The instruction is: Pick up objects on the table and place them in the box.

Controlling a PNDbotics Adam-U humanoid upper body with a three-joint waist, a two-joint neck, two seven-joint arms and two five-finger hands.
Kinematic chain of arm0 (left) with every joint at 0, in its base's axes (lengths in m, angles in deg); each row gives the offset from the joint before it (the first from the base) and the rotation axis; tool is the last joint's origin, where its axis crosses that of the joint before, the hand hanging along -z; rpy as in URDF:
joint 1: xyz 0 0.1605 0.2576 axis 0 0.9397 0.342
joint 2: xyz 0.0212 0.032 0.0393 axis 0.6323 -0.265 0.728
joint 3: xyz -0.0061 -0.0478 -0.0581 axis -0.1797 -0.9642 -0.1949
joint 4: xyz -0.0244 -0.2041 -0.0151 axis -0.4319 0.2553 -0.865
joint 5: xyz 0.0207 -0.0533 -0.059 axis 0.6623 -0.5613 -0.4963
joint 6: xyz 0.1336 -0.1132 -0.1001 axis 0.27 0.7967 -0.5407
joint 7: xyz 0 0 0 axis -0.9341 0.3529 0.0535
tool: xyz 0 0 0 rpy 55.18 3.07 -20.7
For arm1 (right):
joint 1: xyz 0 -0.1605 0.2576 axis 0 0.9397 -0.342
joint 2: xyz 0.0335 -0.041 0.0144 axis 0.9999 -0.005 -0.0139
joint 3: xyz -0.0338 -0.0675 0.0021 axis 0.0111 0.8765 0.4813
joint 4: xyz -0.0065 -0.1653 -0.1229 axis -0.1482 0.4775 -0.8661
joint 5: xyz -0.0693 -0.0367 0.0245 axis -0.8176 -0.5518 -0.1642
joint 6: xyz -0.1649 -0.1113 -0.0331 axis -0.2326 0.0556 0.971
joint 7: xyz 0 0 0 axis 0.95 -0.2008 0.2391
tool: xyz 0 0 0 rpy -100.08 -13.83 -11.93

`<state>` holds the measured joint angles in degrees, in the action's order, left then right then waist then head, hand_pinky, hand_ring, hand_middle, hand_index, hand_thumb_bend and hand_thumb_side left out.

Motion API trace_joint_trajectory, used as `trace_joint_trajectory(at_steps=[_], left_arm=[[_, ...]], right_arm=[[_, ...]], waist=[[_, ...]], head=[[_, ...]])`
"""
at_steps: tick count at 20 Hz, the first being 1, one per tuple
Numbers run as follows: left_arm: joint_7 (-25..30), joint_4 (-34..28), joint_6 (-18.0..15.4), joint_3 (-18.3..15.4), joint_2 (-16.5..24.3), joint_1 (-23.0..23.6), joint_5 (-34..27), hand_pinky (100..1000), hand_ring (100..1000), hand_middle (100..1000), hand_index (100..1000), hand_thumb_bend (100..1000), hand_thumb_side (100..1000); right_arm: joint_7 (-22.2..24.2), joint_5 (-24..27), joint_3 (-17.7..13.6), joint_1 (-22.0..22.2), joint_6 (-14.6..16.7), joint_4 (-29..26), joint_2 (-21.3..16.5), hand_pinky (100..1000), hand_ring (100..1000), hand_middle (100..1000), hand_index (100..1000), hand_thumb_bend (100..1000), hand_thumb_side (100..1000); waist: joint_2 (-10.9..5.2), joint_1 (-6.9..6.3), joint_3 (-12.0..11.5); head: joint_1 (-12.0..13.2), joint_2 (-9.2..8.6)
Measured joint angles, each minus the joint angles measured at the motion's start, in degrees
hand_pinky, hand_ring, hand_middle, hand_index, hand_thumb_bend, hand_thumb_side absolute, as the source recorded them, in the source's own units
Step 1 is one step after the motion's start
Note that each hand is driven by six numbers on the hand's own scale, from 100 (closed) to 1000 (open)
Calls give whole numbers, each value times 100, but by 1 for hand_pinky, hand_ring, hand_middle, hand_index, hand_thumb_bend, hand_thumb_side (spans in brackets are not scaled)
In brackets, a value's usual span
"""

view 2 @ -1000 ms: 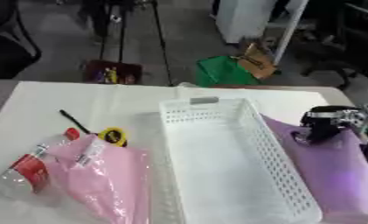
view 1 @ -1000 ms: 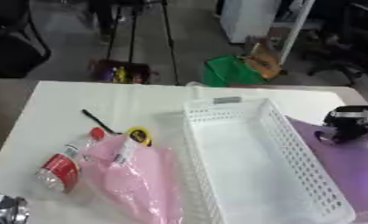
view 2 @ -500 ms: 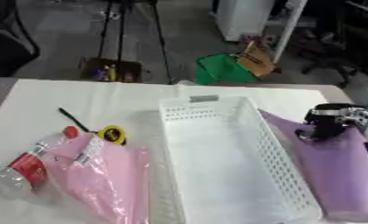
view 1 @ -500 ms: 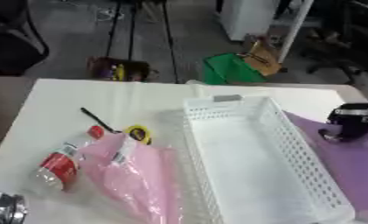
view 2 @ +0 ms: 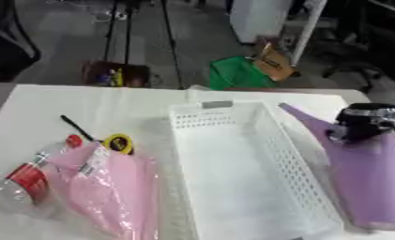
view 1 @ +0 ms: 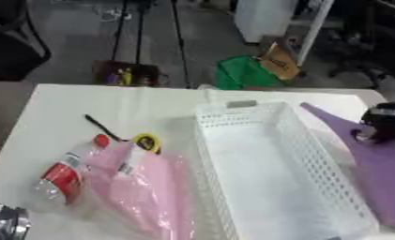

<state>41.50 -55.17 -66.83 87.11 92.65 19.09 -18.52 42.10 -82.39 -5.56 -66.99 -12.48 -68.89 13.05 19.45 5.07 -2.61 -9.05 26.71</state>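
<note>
A white slotted box (view 1: 233, 123) stands in the middle of the table. Left of it lies a pink bag (view 1: 147, 187), with a clear bottle (view 1: 65, 176) with a red label beside it, a yellow ring-shaped thing (view 1: 146, 141) and a thin black stick (view 1: 102, 128). Right of the box lies a long purple bag (view 2: 373, 183), its pointed end up by the box's far right corner. My right hand (view 2: 363, 125) sits on the purple bag's upper part, fingers curled into it. A silver and black part of my left hand (view 1: 2, 224) shows in the lower left corner.
The white table (view 1: 151, 103) ends close behind the box. Beyond it on the floor are a green bin (view 2: 243, 74), a cardboard piece (view 2: 274, 55), tripod legs (view 2: 122, 28) and a dark chair (view 1: 7, 42) at far left.
The purple bag's pointed end now reaches farther up beside the box's far corner. My right hand has moved up a little. The things on the left have not moved.
</note>
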Motion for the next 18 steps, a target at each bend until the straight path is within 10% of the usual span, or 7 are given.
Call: trace_joint_trajectory(at_steps=[18], left_arm=[[81,0,-95,36,99,3,25,682,659,745,752,100,975]], right_arm=[[0,-69,-31,-249,0,249,-12,100,100,100,464,100,370]], waist=[[-35,311,-21]], head=[[-41,2]])
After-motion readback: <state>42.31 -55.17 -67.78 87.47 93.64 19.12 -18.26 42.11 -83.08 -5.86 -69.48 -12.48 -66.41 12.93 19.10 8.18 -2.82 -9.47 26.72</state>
